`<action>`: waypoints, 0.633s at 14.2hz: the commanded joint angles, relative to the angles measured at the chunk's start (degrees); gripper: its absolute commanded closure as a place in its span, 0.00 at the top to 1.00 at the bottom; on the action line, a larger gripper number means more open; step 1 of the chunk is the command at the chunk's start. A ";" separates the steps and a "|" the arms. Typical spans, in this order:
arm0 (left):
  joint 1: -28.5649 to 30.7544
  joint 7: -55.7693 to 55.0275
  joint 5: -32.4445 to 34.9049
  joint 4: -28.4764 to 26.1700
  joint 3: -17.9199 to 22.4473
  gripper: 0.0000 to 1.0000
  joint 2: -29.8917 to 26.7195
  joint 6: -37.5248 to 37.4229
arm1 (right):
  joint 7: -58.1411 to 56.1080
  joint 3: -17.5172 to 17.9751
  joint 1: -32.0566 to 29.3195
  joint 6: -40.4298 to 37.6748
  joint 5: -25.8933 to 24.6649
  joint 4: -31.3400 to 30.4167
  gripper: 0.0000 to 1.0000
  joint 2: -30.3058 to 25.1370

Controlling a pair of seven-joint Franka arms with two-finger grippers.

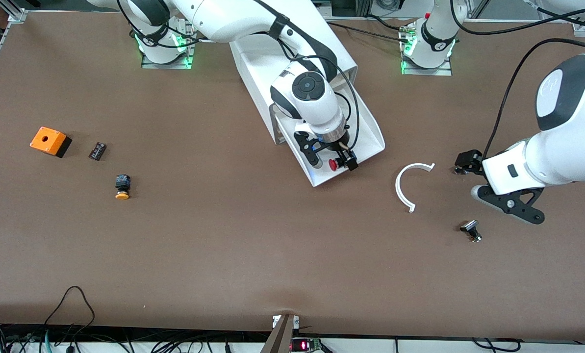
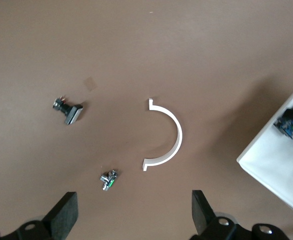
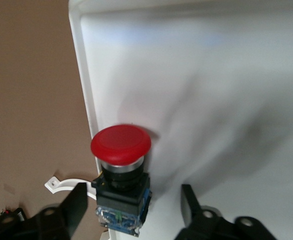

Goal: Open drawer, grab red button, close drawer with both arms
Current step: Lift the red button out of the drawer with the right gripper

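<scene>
The drawer (image 1: 368, 131) is pulled out of the white cabinet (image 1: 253, 59) toward the front camera. The red-capped button (image 1: 333, 164) lies in it near the drawer's front end, about midway between the side walls. My right gripper (image 1: 329, 158) is down in the drawer. In the right wrist view its open fingers (image 3: 75, 206) stand on either side of the button's black-and-blue body (image 3: 124, 197) without touching it, on the drawer's white floor (image 3: 211, 75). My left gripper (image 1: 469, 162) hangs open and empty (image 2: 131, 220) over bare table, toward the left arm's end.
A white curved strip (image 1: 404, 189) lies beside the drawer, with two small metal parts (image 1: 471, 230) (image 1: 456, 170) near it. Toward the right arm's end lie an orange box (image 1: 50, 141), a small black part (image 1: 97, 150) and a yellow-capped button (image 1: 122, 188).
</scene>
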 commanded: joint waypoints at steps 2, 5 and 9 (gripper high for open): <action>-0.08 -13.16 1.29 0.95 -0.23 0.99 2.70 0.81 | 0.77 -0.07 0.28 -0.45 0.42 2.15 0.20 1.23; 0.19 -13.88 1.11 -2.48 -0.58 0.99 1.64 3.98 | 0.77 0.02 -0.16 -2.37 0.68 3.81 0.00 0.96; 0.19 -13.88 1.11 -2.57 -0.58 0.99 1.64 3.99 | 0.69 0.11 -2.53 -12.65 0.77 10.05 0.00 -0.52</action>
